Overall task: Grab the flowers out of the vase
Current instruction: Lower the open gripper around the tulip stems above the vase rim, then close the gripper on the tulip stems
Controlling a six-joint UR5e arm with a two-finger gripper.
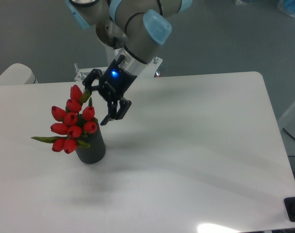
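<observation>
Red flowers (72, 121) stand in the dark grey vase (92, 146) on the left part of the white worktop (196, 155), buds leaning left, one leaf pointing left. Claw (97, 103) hangs just right of the topmost buds, fingers spread wide, gripping nothing; one fingertip (87, 89) sits close to the top bud, contact unclear. Blue light glows on the claw body.

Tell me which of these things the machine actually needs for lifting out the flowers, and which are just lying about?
Needed for the job:
- bunch of red tulip buds with green stems and leaves
- short dark grey ribbed vase holding them
- black two-finger gripper, open beside the flowers

Just lying about:
- white table that the vase stands on
- small black object at the table's far right edge
</observation>
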